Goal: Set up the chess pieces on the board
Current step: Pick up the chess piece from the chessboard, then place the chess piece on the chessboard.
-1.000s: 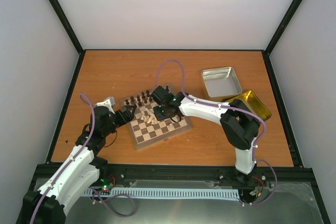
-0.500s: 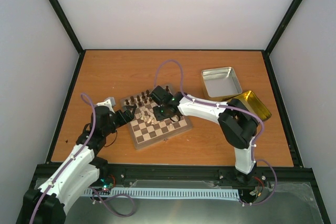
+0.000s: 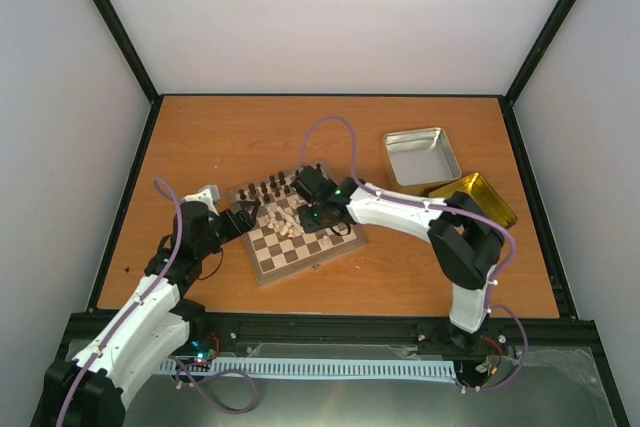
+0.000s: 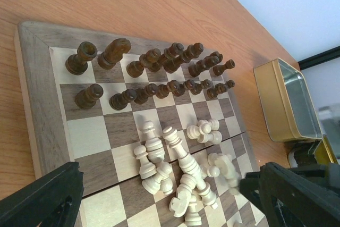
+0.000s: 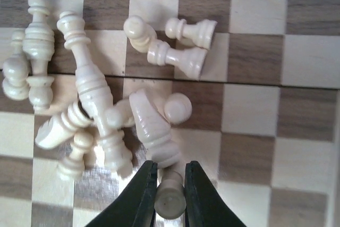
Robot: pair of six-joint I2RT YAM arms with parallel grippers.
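The right gripper pinches a pale chess piece at the near edge of the tumbled heap mid-board. The piece is seen almost end-on, its long axis running toward the wrist. The left gripper hangs spread at the board's left edge, farther from the heap.

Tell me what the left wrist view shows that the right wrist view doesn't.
Left wrist only: the dark brown chessmen standing in two rows, and a gold tin. Right wrist only: the right claw shut on one cream piece. Both: the cream chess pieces lying heaped on the board.
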